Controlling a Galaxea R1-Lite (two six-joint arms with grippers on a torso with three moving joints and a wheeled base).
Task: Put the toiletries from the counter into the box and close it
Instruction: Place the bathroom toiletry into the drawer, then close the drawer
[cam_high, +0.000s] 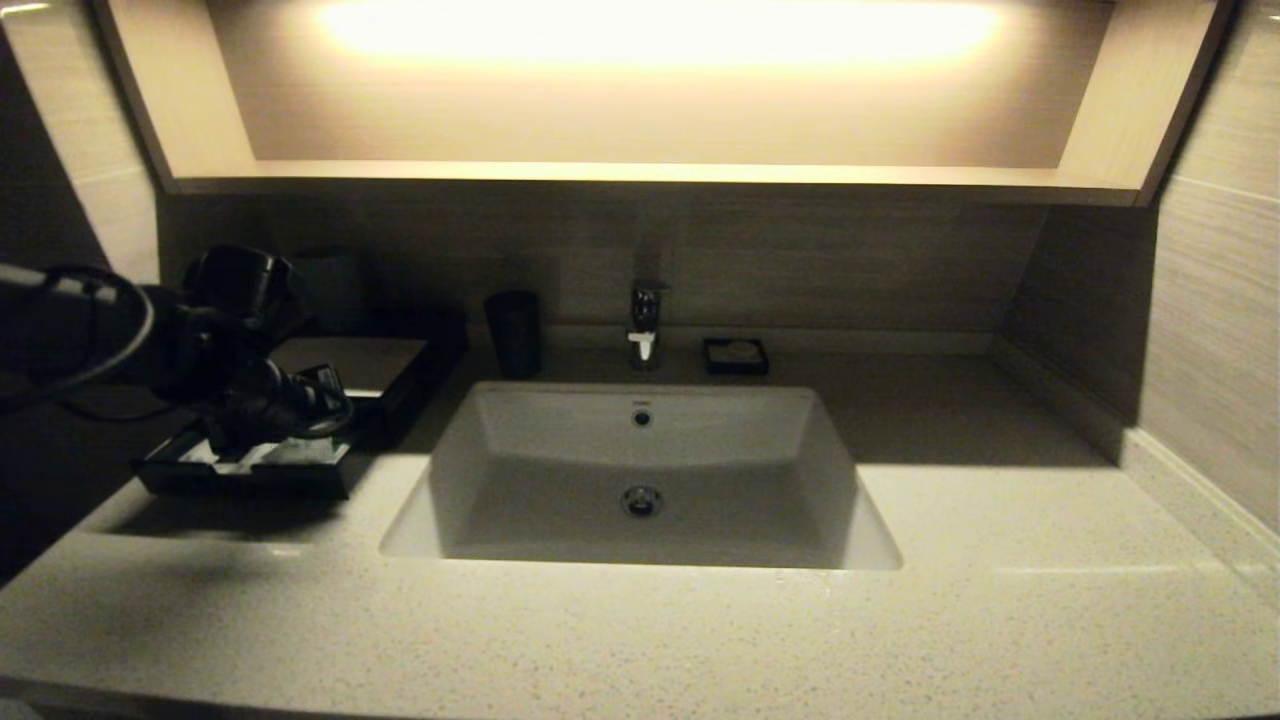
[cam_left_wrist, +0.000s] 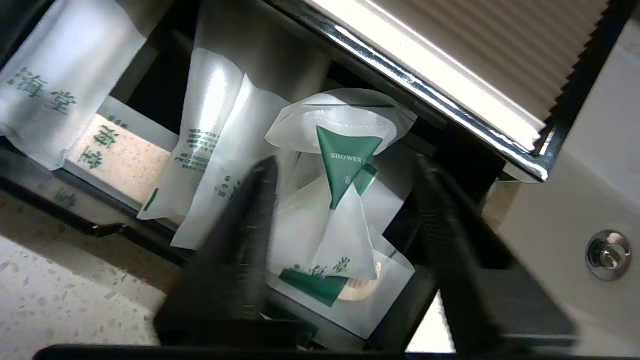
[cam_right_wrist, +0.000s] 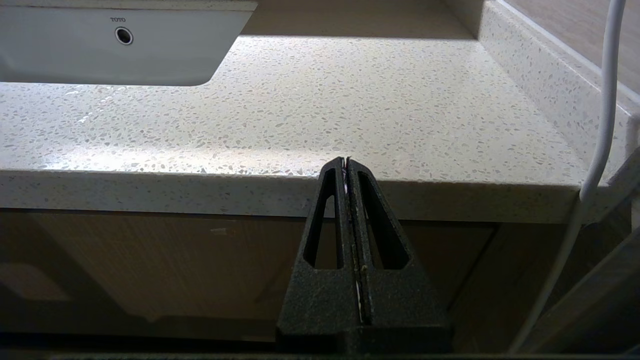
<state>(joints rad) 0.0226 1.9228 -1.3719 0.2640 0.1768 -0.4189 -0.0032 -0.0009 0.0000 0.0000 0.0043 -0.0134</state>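
**Packets lay in the drawer tray**

Only the left wrist view looked into the box (cam_left_wrist: 440, 65) and its pulled-out tray: several white packets lay there, among them a shower-cap pouch (cam_left_wrist: 345, 165) between the spread, empty fingers of the left gripper (cam_left_wrist: 345, 172). From the head view the box sat left of the sink (cam_high: 640, 470). Only the right wrist view showed the right gripper (cam_right_wrist: 346, 161), fingers pressed together, in front of the counter (cam_right_wrist: 350, 110) edge.

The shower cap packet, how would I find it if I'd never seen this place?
Find the black box left of the white sink. In its pulled-out tray, between the left gripper's open fingers, lies the shower cap packet, the only one with a green triangle.
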